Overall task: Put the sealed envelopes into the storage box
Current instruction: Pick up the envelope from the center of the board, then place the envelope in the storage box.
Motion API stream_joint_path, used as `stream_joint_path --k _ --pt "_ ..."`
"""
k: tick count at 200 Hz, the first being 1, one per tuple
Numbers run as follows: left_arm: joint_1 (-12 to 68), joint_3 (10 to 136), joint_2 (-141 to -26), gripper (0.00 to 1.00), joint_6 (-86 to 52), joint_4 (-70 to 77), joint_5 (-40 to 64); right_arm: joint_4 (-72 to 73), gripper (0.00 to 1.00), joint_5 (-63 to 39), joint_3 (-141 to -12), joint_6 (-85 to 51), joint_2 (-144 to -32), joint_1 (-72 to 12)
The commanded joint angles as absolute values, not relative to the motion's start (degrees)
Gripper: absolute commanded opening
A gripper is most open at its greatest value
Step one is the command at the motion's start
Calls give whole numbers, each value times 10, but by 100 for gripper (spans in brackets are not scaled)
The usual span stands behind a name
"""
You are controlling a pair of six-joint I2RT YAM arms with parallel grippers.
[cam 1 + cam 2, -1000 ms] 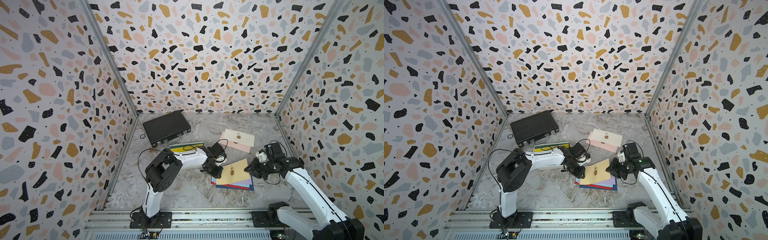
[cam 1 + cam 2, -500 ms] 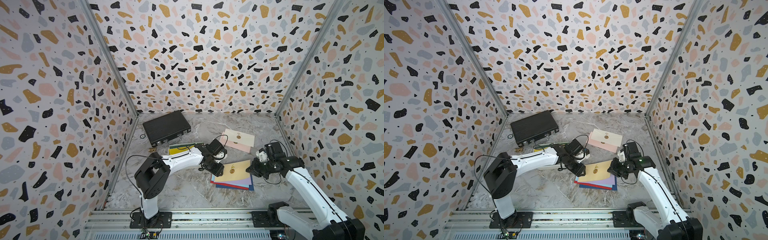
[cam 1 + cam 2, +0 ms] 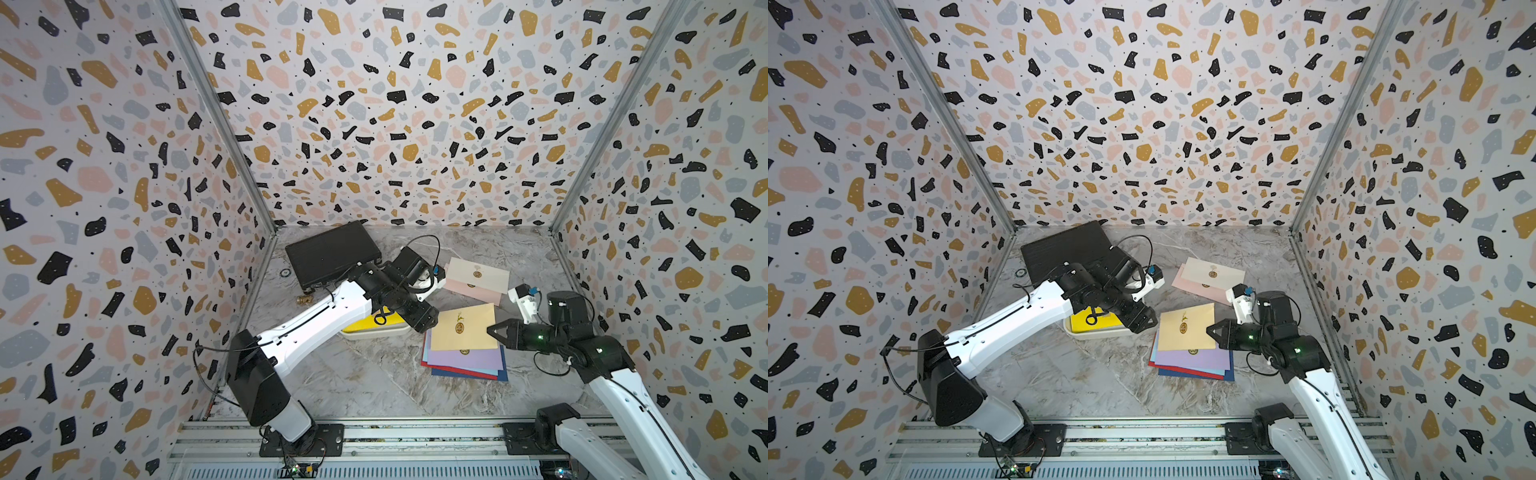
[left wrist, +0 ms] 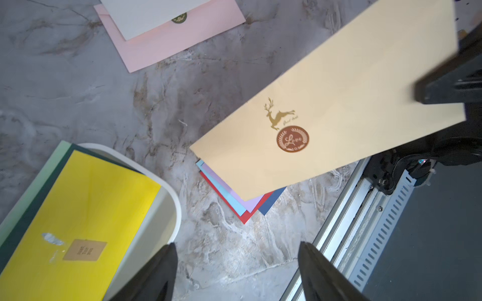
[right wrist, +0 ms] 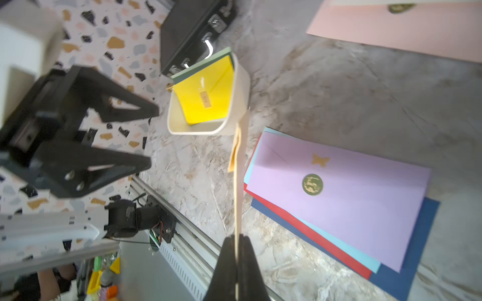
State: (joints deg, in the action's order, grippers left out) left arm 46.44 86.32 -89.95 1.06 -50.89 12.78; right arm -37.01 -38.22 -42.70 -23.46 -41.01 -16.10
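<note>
Navy, red and pale-blue edges just peek from under the lilac envelope [image 3: 478, 359] topping the stack nearest the rail; their seals are covered. Right tool [image 3: 490, 331] is clamped on one short edge of the tan envelope [image 3: 457, 334], lifted off the stack. Left tool [image 4: 236, 245] gapes, nothing in it. Storage box [image 3: 374, 335] lies mostly under the left arm. Inside, a yellow envelope [image 4: 78, 208] tops a dark green envelope [image 4: 40, 198], only a sliver showing. Farther back, a cream envelope [image 3: 478, 272] overlaps a pink envelope [image 3: 473, 291]. The black briefcase [image 3: 328, 253] is partly masked.
</note>
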Motion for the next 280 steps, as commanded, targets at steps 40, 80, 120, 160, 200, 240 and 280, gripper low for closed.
stream_joint_path --k 40,80,120,160,200,240,280 --pt "462 857 -831 79 144 -559 137 -285 0 -471 -356 21 -334 -216" --pt "463 802 -796 80 190 -518 213 -282 0 -505 -347 116 -330 -258" --pt "463 774 -796 76 196 -509 302 -255 0 -530 -341 121 -320 -270" --pt "464 734 -788 64 197 -506 358 -231 0 -537 -329 99 -315 -271" --pt "464 721 -788 38 196 -496 371 -216 0 -544 -325 84 -315 -271" --pt "464 743 -796 22 205 -510 359 -219 0 -538 -323 82 -315 -271" --pt "464 750 -803 28 207 -517 373 -217 0 -534 -323 79 -316 -272"
